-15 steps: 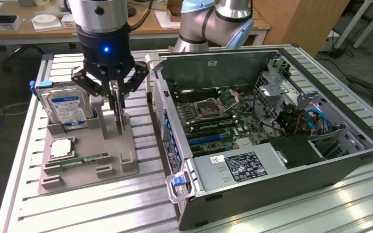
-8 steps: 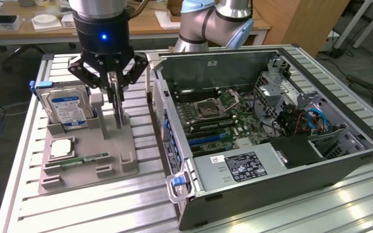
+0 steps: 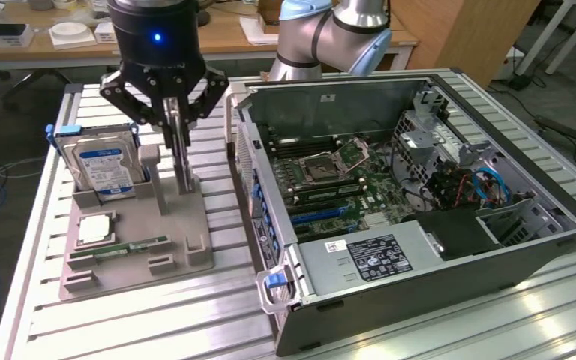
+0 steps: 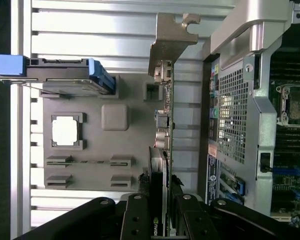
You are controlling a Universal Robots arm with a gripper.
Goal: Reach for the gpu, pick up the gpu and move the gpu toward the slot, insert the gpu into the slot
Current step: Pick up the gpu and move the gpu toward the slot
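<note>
- gripping the gpu by its upper edge: gripper comes straight down on it, jaws narrow and closed on the thin card.
- wrist view agrees: jaws pinch the card edge-on, with the silver end bracket at the end away from the gripper.
- gpu stands upright over its post in the grey fixture tray on the bench, just beside the blue-labelled hard drive. cannot tell whether its lower edge has left the post.
- processor chip and memory stick lie untouched in their tray pockets.
- open computer case sits at the exterior view's right of the tray, with the motherboard exposed and no card seated in it.
- progress, judged: the reach is done and the grasp is made. the carry toward the slot is not begun, as the card is outside the case wall. insertion not yet done, so roughly the first third is complete.
</note>
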